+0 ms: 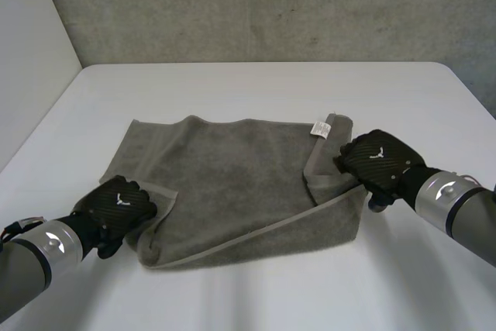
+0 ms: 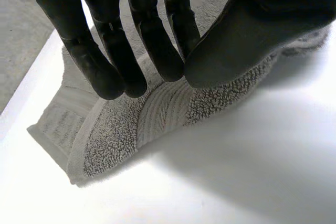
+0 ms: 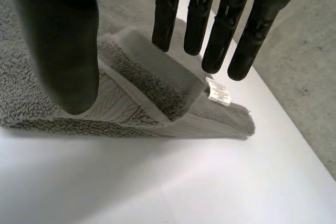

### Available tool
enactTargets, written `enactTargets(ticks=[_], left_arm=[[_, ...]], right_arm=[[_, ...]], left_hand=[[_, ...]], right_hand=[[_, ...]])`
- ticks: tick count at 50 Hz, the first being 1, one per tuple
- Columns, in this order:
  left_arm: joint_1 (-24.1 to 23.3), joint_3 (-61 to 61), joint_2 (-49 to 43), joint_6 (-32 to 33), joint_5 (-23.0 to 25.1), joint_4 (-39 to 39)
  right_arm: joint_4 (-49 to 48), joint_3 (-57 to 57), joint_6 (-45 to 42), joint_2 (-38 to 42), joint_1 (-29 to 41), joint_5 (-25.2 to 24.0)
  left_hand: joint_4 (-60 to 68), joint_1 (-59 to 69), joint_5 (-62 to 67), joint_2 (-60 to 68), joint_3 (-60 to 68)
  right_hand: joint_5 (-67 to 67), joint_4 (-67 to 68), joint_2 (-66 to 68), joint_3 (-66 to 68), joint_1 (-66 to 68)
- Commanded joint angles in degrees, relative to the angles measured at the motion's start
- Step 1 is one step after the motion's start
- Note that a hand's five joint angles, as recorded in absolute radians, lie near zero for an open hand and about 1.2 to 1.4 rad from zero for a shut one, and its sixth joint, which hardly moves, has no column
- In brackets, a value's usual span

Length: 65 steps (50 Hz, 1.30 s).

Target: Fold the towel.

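One grey towel [image 1: 248,184] lies across the middle of the white tabletop [image 1: 256,91], its long axis running from frame left to frame right and dipping a little toward the lower right. It is thick looped terry with flat woven bands along the edges. A small white label [image 1: 319,127] sits near its upper right corner.

At the lower left corner, the left hand [image 1: 120,207] has its thumb pressed to the fingertips on a raised ridge of cloth. Over the right edge, the right hand [image 1: 380,162] hovers with straight fingers and the thumb held apart, straddling a folded-over flap. A rough concrete wall [image 1: 271,5] fills the upper frame.
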Motion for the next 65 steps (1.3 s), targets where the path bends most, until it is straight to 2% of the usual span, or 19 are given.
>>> enactTargets(ticks=[1,5,6,7,8,9,12,18,35,38,40,43,45,50,51,53,55,61,65], left_arm=[[-0.7,-1.4,0.2,-8.1,0.0,6.0],[-0.8,-2.1,0.1,-9.5,0.0,8.3],[-1.0,-2.5,0.1,-9.9,0.0,9.4],[-1.3,-2.9,0.1,-9.9,0.0,10.4],[-1.3,-2.9,0.1,-9.9,0.0,10.4],[-1.7,-3.4,0.1,-9.9,0.0,11.0],[-2.8,-3.5,0.0,-9.4,0.1,11.1],[-3.7,-3.8,0.0,-9.3,0.1,9.8],[-3.7,-5.0,-0.8,-5.3,0.2,5.0],[-4.0,-5.0,-0.9,-4.7,0.2,4.9],[-4.2,-5.1,-1.3,-4.7,0.1,4.8],[-4.3,-5.3,-1.5,-4.7,0.2,4.8],[-4.4,-5.4,-1.5,-4.7,0.2,5.0],[-4.4,-5.2,-1.5,-4.7,0.1,5.0],[-4.4,-5.2,-1.5,-4.7,0.1,5.0],[-4.4,-4.5,-1.3,-4.7,0.1,5.2],[-4.4,-4.0,-1.0,-4.8,0.0,5.5],[-4.9,3.0,-0.8,-5.7,-0.6,9.6],[-5.5,10.1,-1.1,-6.5,-1.7,12.2]], right_arm=[[1.3,2.8,0.3,-1.8,0.8,-0.8],[0.9,3.8,0.3,-2.0,3.5,-1.2],[0.7,4.1,0.5,-2.0,5.0,-1.3],[0.7,4.1,0.5,-2.0,5.1,-1.3],[0.6,4.2,0.4,-1.8,6.2,-1.0],[0.2,4.3,0.5,-1.4,7.1,-0.7],[-0.1,4.4,0.5,-1.4,7.7,-0.6],[-0.8,4.3,1.8,-0.3,9.5,-0.2],[0.0,-4.3,4.9,13.3,8.9,5.2],[0.0,-4.6,4.9,13.4,8.7,6.0],[0.0,-4.5,5.0,13.4,8.7,6.4],[0.0,-4.5,5.1,13.4,8.7,6.5],[0.7,-4.4,5.1,13.4,8.6,6.4],[4.3,-4.6,5.1,13.0,8.7,6.0],[4.3,-4.6,5.1,13.0,8.7,6.0],[4.6,-4.7,5.1,12.9,8.6,5.9],[4.6,-5.3,5.1,12.2,8.7,6.2],[3.5,-9.5,5.7,8.8,8.7,5.8],[-5.1,-18.5,9.2,6.1,8.9,6.4]], left_hand=[[-6.4,-2.6,-14.9,-6.0,-8.0],[-8.7,-5.0,-17.2,-8.4,-10.3],[-18.7,-14.9,-27.2,-18.4,-20.3],[-37.4,-33.7,-45.9,-37.1,-39.0],[-37.6,-33.9,-46.1,-37.3,-39.2],[-54.6,-50.9,-63.1,-54.3,-56.2],[-63.0,-59.3,-71.5,-62.7,-64.6],[-64.4,-60.6,-72.9,-64.0,-66.0],[-62.7,-59.0,-71.2,-62.4,-64.3],[-60.7,-56.9,-69.2,-60.3,-62.3],[-51.6,-47.9,-60.1,-51.3,-53.3],[-43.5,-39.8,-52.0,-43.2,-45.1],[-30.1,-26.4,-38.6,-29.8,-31.7],[-21.2,-17.4,-29.7,-20.8,-22.8],[-21.1,-17.4,-29.6,-20.8,-22.7],[-8.4,-4.7,-16.9,-8.1,-10.0],[-6.4,-2.6,-14.9,-6.1,-8.0],[-6.4,-2.6,-14.9,-6.0,-8.0],[-6.4,-2.6,-14.9,-6.0,-8.0]], right_hand=[[-3.8,-5.4,-5.7,-5.3,-4.8],[-6.0,-7.6,-7.8,-7.5,-7.0],[-6.0,-7.6,-7.8,-7.5,-7.0],[-6.0,-7.6,-7.8,-7.5,-7.0],[-6.2,-7.8,-8.0,-7.7,-7.2],[-6.2,-7.8,-8.0,-7.7,-7.2],[-6.0,-7.6,-7.8,-7.5,-7.0],[-4.9,-6.4,-6.7,-6.3,-5.9],[-4.0,-5.6,-5.8,-5.5,-5.0],[-3.7,-5.2,-5.5,-5.2,-4.7],[-3.0,-4.6,-4.8,-4.5,-4.0],[2.0,0.5,0.2,0.6,1.0],[6.1,4.5,4.3,4.6,5.1],[31.1,29.5,29.3,29.6,30.1],[31.1,29.6,29.3,29.7,30.1],[38.9,37.3,37.1,37.4,37.9],[50.5,49.0,48.7,49.1,49.5],[50.6,49.0,48.8,49.1,49.6],[50.6,49.0,48.8,49.1,49.6]])
